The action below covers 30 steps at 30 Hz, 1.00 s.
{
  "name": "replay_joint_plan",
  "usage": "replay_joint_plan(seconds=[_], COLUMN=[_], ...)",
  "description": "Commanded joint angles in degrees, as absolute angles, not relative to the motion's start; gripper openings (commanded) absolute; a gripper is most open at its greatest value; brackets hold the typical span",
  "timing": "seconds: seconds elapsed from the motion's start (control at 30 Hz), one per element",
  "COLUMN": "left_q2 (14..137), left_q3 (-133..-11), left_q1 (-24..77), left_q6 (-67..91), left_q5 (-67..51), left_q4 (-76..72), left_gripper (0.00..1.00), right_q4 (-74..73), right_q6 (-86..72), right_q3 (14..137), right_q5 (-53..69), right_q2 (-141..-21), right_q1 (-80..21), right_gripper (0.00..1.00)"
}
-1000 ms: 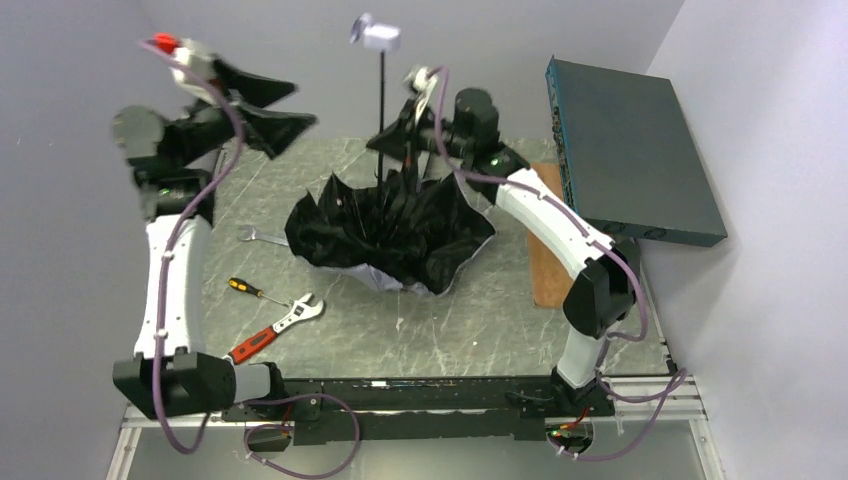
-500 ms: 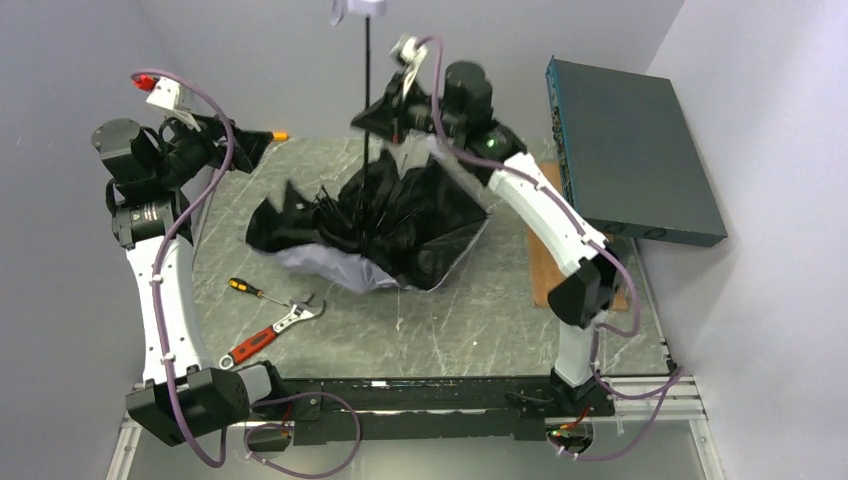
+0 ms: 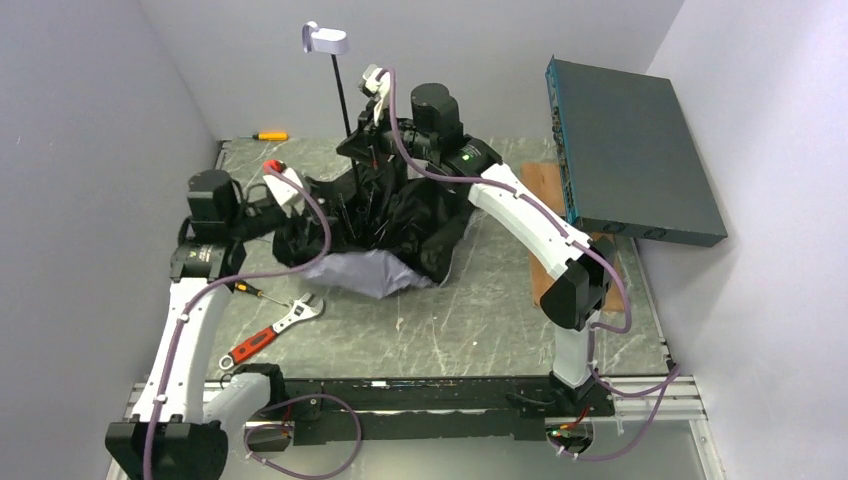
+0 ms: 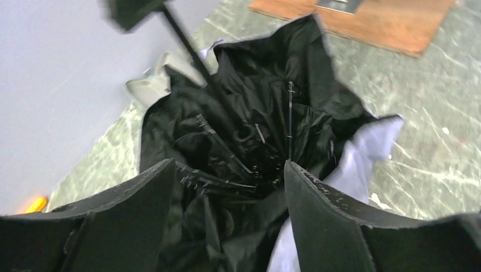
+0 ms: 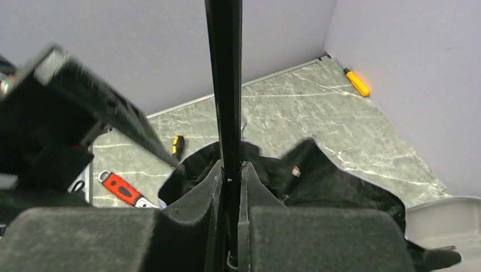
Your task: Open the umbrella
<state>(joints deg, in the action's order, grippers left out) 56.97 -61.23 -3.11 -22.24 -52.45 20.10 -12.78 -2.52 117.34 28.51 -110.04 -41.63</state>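
The umbrella [image 3: 385, 225] lies upside down mid-table, a crumpled black canopy with its white outside [image 3: 365, 272] showing at the front. Its thin black shaft [image 3: 345, 110] rises to a pale handle [image 3: 325, 38]. My right gripper [image 3: 365, 150] is shut on the shaft [image 5: 224, 85] just above the canopy, its fingertips [image 5: 207, 181] pressed against both sides. My left gripper [image 3: 290, 222] is at the canopy's left edge. In the left wrist view it [image 4: 228, 165] stands open, with black canopy folds and ribs [image 4: 244, 136] between its fingers [image 4: 317, 209].
A large dark teal flat box [image 3: 630, 150] leans at the right, over a wooden board [image 3: 545, 235]. A red-handled adjustable wrench [image 3: 270, 333] and a screwdriver [image 3: 250, 290] lie front left. An orange-handled tool [image 3: 270, 135] lies by the back wall. Walls close in left and right.
My left arm came down from high at the back left to the canopy's left edge. The right gripper carried the shaft slightly leftward, tilting it, and the canopy stayed about where it was.
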Motion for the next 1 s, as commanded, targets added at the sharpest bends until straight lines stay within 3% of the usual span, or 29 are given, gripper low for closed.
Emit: replay_joint_plan(seconds=[0.0, 0.07, 0.17, 0.5, 0.8, 0.97], left_q2=[56.06, 57.41, 58.98, 68.91, 75.41, 76.36], left_q3=[-57.92, -57.15, -54.72, -55.66, -53.0, -53.78], left_q1=[4.83, 6.6, 7.95, 8.59, 4.96, 0.21], left_q6=[-36.06, -36.0, -35.4, -32.4, -39.01, -41.8], left_q5=[-46.05, -44.21, -42.43, -34.83, -23.41, -26.01], left_q4=[20.56, 19.46, 14.3, 4.75, 7.82, 11.81], left_gripper=[0.64, 0.51, 0.41, 0.38, 0.33, 0.34], right_q4=[-5.68, -5.48, -4.33, -1.49, -2.96, -2.1], right_q6=[-0.79, -1.03, -1.89, -4.29, -0.68, 5.69], right_q3=[116.89, 116.38, 115.15, 112.08, 110.72, 101.42], right_q5=[25.7, 25.66, 26.43, 29.2, 25.94, 20.77], right_q2=[-103.85, -103.62, -102.74, -98.3, -94.32, -91.15], right_q1=[-40.03, -40.38, -40.65, -40.71, -40.22, -40.1], right_gripper=[0.0, 0.0, 0.0, 0.0, 0.0, 0.0])
